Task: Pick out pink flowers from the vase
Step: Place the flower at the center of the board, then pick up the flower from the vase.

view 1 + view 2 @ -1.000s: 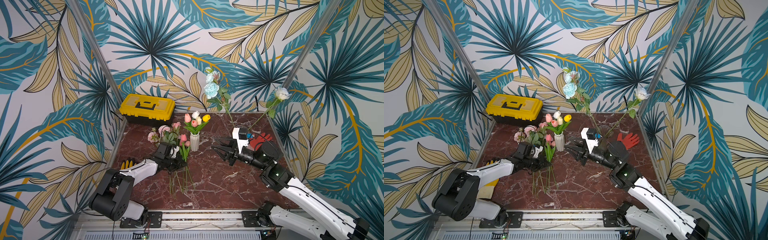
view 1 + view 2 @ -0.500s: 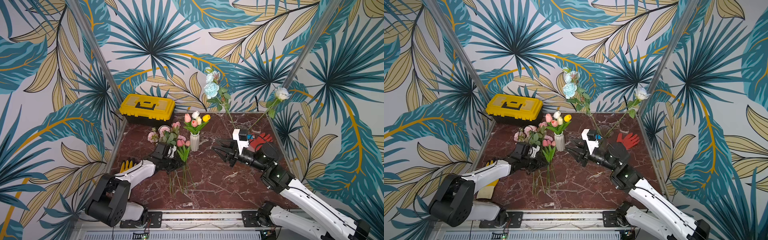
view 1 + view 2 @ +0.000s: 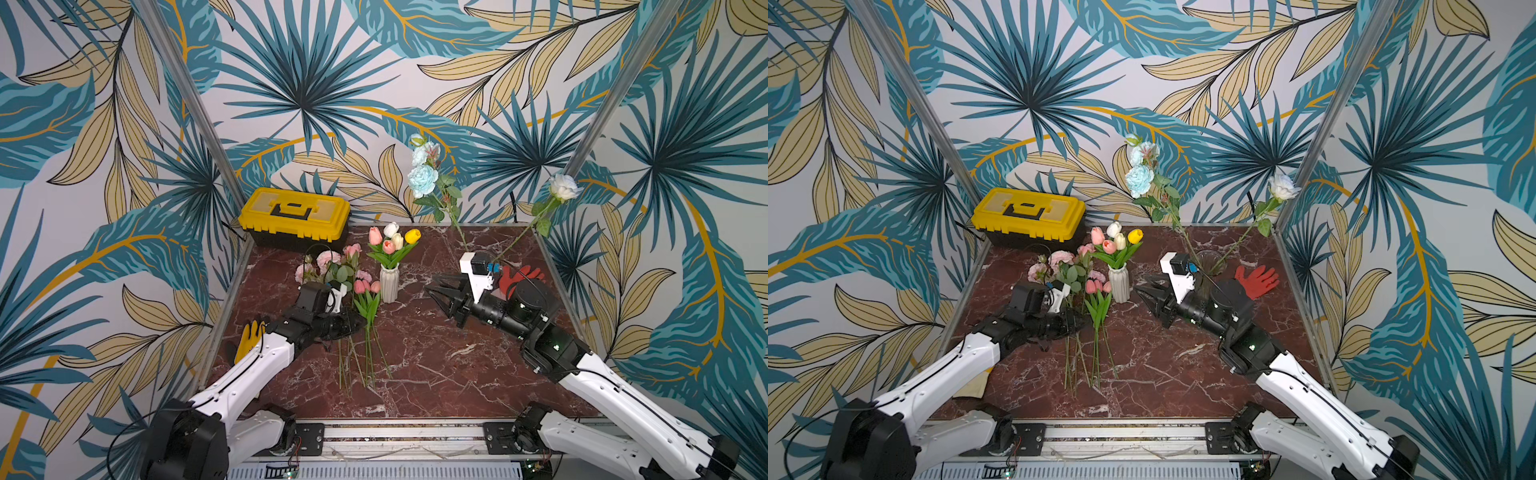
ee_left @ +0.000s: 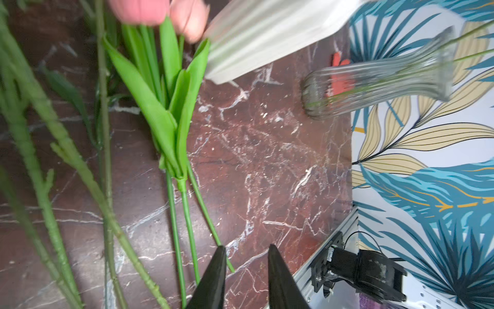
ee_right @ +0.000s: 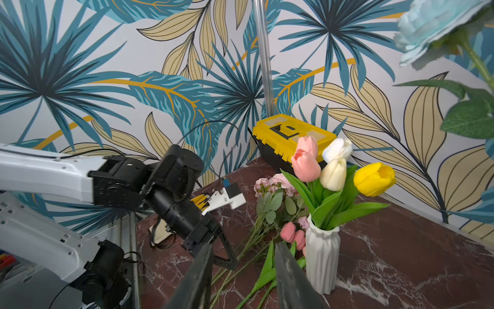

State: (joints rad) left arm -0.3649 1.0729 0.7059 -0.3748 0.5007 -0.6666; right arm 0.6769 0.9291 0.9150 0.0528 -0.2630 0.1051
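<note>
We're boxed in by jungle walls around a dark red marble top.
Pale wallpaper with teal palm fans and tan leaves fills the top and both sides in both top views. Two metal posts slant down to the back corners. The white-veined marble surface sits lower centre, with a metal rail along the bottom edge. Light's even.
</note>
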